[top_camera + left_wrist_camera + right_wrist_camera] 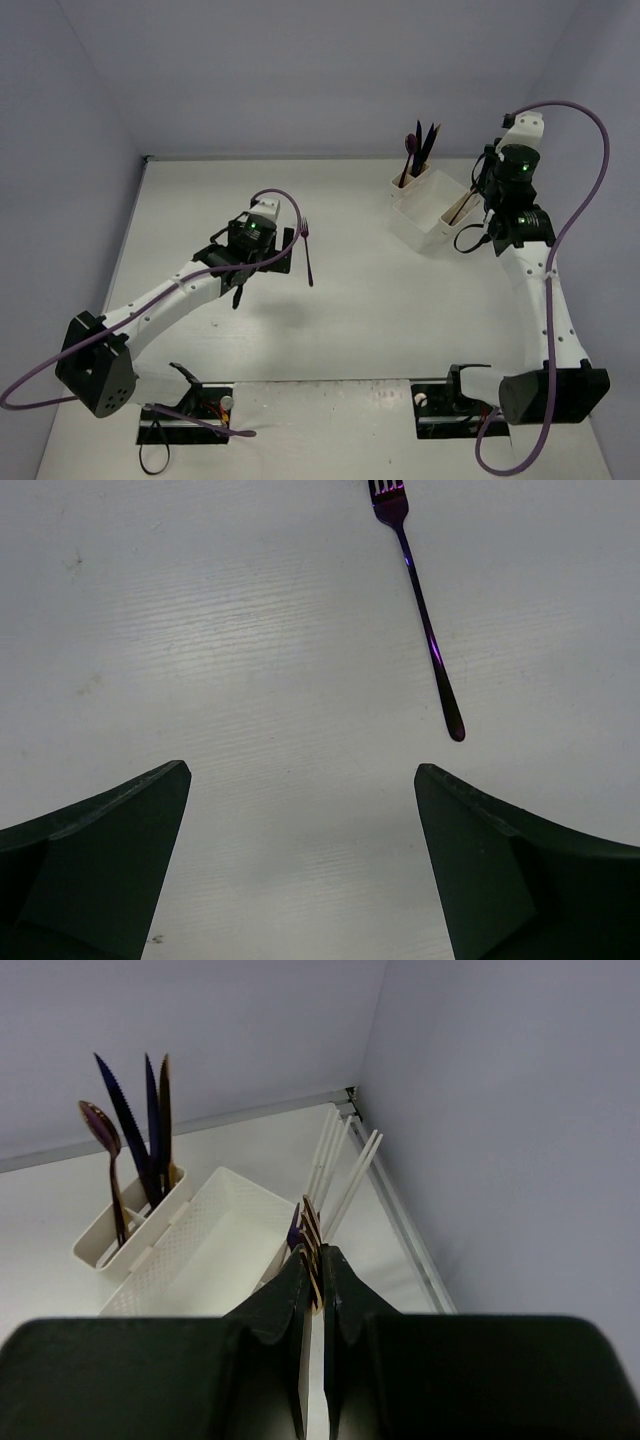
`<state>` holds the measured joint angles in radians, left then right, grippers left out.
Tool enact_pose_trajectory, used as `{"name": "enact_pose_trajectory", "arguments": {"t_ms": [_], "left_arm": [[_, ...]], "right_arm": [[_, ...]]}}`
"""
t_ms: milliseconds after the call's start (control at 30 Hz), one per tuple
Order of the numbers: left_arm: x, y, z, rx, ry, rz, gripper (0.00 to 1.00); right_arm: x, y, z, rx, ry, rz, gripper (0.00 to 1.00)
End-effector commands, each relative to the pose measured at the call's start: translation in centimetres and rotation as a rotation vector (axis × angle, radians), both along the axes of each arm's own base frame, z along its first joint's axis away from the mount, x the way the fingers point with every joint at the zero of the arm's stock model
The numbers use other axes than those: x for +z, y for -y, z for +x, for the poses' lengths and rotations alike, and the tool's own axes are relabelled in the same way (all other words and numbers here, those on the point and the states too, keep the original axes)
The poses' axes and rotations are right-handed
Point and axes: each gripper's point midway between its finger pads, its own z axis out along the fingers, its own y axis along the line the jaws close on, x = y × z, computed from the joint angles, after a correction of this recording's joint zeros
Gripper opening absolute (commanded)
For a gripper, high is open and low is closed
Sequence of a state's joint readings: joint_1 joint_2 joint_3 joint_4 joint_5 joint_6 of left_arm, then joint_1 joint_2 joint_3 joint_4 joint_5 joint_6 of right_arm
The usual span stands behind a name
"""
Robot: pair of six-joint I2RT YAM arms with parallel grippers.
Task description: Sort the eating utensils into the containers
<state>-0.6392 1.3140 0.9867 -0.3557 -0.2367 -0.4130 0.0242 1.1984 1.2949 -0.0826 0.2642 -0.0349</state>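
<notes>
**Operator:** What is the state of the left end effector (300,880)?

**Technician:** Its fingers (110,870) stand apart with nothing between them. Only their dark, matte wedge tips show; the frame cuts off the rest. Beyond them a slim purple fork (420,610) lies flat on the white worktop (200,630). Its tines are cropped here, but the top view shows the fork whole.

**Operator:** And the right end effector (315,1270)?

**Technician:** It is clamped on thin gold-and-purple utensils (308,1235). They are seen edge-on, so their type cannot be told. They sit at the rim of the white organizer (215,1230). Whether they reach inside is unclear. White plastic handles (340,1175) run past them, with their lower ends hidden. Only the wrist view shows the tray's fine grid texture. The cup compartment (105,1245) holds a purple spoon (100,1125) and dark blades (150,1120), all upright.
</notes>
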Motion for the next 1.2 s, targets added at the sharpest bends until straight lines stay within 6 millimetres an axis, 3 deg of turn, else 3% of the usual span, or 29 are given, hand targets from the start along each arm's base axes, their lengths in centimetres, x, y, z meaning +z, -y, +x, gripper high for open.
{"name": "enact_pose_trajectory", "arguments": {"t_ms": [0,300,600,733,833,967,1033,1167], "left_arm": [[1.8,-0.9,0.6,0.003,0.064,-0.01,0.94],[1.0,-0.9,-0.1,-0.032,0.039,-0.006,0.94],[0.9,-0.8,-0.8,-0.042,0.035,-0.037,0.94],[1.1,-0.6,-0.9,-0.046,0.038,-0.054,0.94],[1.1,-0.4,-0.9,-0.043,0.035,-0.071,0.94],[1.3,0.5,-0.7,-0.05,0.03,-0.115,0.94],[1.4,0.9,-0.5,-0.043,0.026,-0.132,0.94],[1.7,1.7,0.5,-0.014,0.02,-0.165,0.94]], "right_arm": [[3.7,1.2,2.3,-0.021,0.149,0.004,0.0],[-0.1,2.2,5.5,-0.014,0.091,0.004,0.0],[-7.2,0.9,7.2,0.085,-0.048,0.015,0.0],[-9.3,0.5,7.3,0.12,-0.099,0.007,0.0],[-10.1,-0.1,7.4,0.16,-0.117,0.011,0.18],[-8.8,-0.4,7.4,0.174,-0.094,0.017,0.67],[-7.2,-0.4,7.3,0.171,-0.065,0.014,0.79],[-2.9,-0.1,5.9,0.143,-0.007,0.009,0.93]]}}
